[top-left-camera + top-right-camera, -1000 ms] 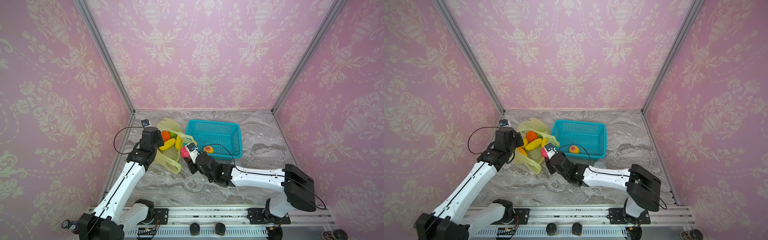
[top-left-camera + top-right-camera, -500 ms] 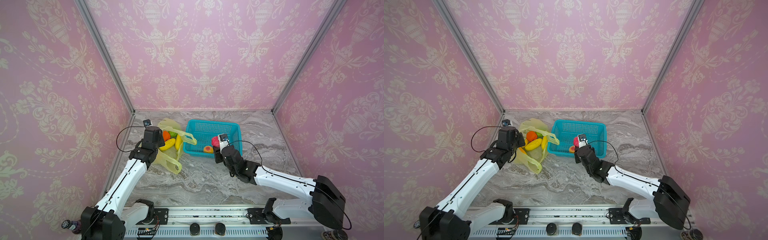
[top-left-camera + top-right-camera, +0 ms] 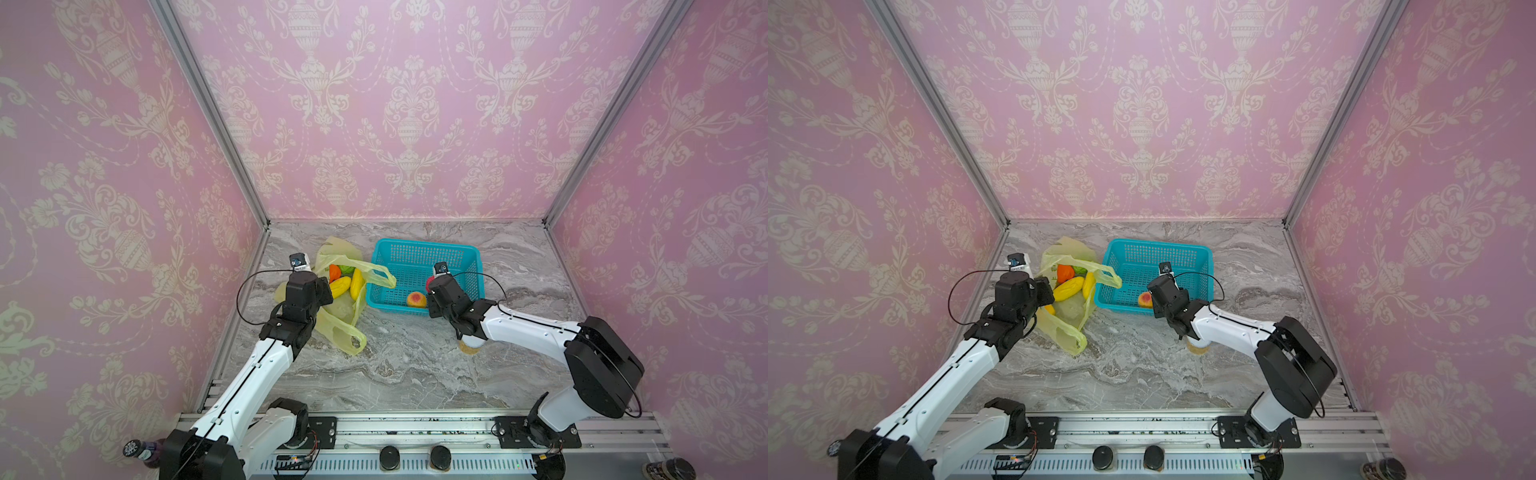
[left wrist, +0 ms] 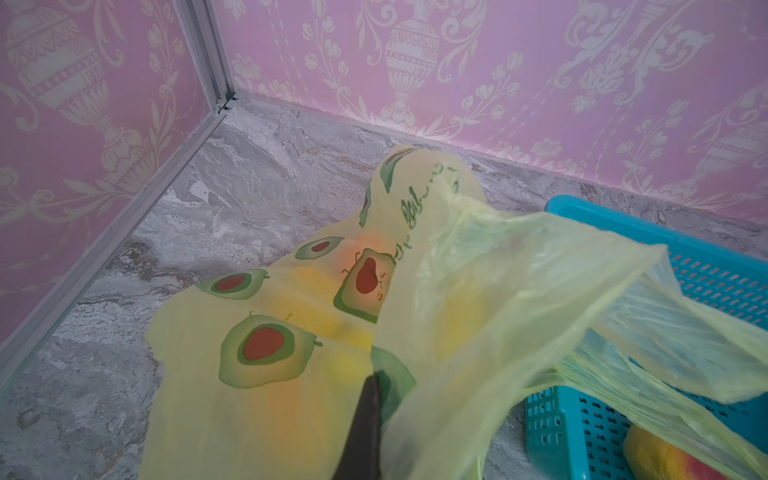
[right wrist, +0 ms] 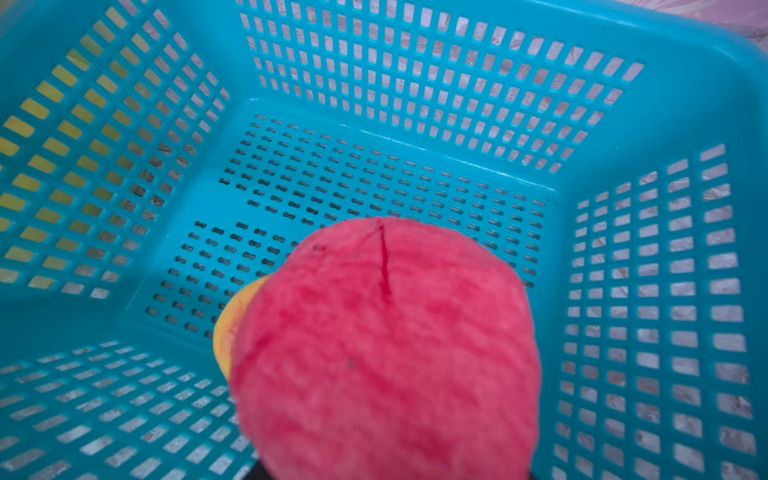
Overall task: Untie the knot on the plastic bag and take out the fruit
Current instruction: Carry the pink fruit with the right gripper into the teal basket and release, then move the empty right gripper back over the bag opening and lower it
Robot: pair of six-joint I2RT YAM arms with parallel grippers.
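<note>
On the grey marbled desk [image 3: 415,365], low and right of centre in both top views, a small pale jar [image 3: 470,348] stands half hidden under the right arm. Left of centre lies the thin translucent yellow-green plastic bag [image 3: 337,330], printed with green-and-red avocado marks. Its mouth is open and its handle loops [image 3: 382,279] lie apart, untied; one reaches over the basket's left rim. The left tool [image 4: 371,399] is pressed together, pinching the bag's film at its left edge. Inside the bag show two elongated yellow fruits [image 3: 340,286], an orange round fruit [image 3: 335,272] and a green fruit [image 3: 347,270]. Just right of the middle, the right tool [image 3: 430,286] pinches a pink-red round fruit [image 5: 386,353] over the floor of the teal plastic mesh basket [image 3: 424,243]; the fruit hides its fingers in the wrist view. A yellow-red peach-like fruit [image 3: 416,299] lies against the basket's near wall. Pink patterned walls [image 3: 407,124] close the upper frame.
</note>
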